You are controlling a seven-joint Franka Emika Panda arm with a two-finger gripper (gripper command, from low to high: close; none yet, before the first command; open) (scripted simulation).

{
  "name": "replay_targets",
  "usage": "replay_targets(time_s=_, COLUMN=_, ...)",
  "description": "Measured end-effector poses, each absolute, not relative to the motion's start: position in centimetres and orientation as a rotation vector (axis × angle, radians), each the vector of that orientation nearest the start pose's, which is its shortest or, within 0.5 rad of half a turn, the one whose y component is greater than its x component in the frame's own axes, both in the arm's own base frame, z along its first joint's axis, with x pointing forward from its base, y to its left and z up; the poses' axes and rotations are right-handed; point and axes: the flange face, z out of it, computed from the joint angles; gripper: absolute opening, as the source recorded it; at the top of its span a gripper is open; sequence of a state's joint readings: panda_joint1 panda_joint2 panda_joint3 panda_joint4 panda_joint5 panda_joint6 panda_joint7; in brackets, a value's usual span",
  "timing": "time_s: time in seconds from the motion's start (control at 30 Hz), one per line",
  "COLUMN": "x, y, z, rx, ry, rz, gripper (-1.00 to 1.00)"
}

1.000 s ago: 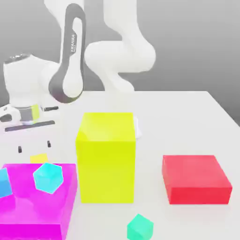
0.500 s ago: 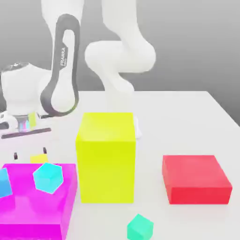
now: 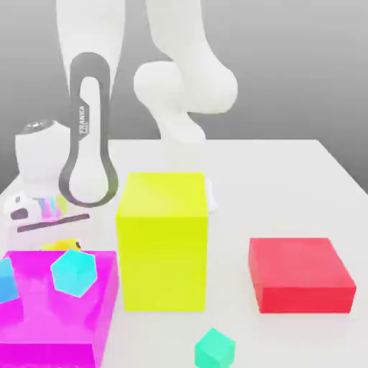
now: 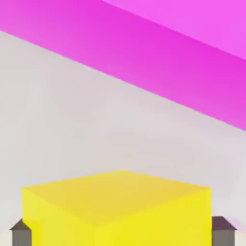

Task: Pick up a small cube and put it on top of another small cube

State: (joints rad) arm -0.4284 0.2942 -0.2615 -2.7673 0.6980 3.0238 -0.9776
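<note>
The small yellow cube [image 4: 117, 206] sits on the white table [image 4: 96, 125], between my two dark fingertips [image 4: 21, 235], which press against its opposite sides. In the exterior view a sliver of this cube [image 3: 63, 245] peeks out just behind the far edge of the magenta block [image 3: 50, 316], at that view's left. My gripper [image 3: 61, 243] is lowered straight over it and shut on it, and the cube rests on the table. A small cyan cube [image 3: 74, 272] lies on top of the magenta block.
A tall yellow-green block [image 3: 163, 241] stands in the middle, close beside the magenta block. A flat red block [image 3: 300, 274] lies at the exterior view's right. A small teal cube [image 3: 214, 349] lies at the front, and a blue cube [image 3: 6, 280] sits at the left edge.
The hand has come down over the small yellow cube behind the magenta block, and its fingers have closed from wide open onto the cube's sides.
</note>
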Motion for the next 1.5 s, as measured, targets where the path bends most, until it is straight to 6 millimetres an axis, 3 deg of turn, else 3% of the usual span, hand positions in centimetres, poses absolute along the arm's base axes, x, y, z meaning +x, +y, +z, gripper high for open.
replay_targets(time_s=0.5, x=24.2, y=-28.6, z=18.5, rx=-3.107, ry=0.615, rz=-0.018, gripper=-1.00)
replay_targets(time_s=0.93, x=23.5, y=-27.3, z=20.1, rx=-3.082, ry=0.616, rz=-0.005, gripper=-1.00)
replay_targets(time_s=1.03, x=25.9, y=-27.5, z=21.8, rx=-3.108, ry=0.500, rz=-0.044, gripper=-1.00)
replay_targets(time_s=1.17, x=31.1, y=-25.7, z=25.1, rx=-3.132, ry=0.114, rz=-0.050, gripper=-1.00)
replay_targets(time_s=1.4, x=39.0, y=-19.8, z=33.8, rx=-3.085, ry=-0.655, rz=-0.021, gripper=-1.00)
replay_targets(time_s=1.5, x=39.6, y=-18.6, z=32.5, rx=-3.049, ry=-0.735, rz=-0.002, gripper=-1.00)
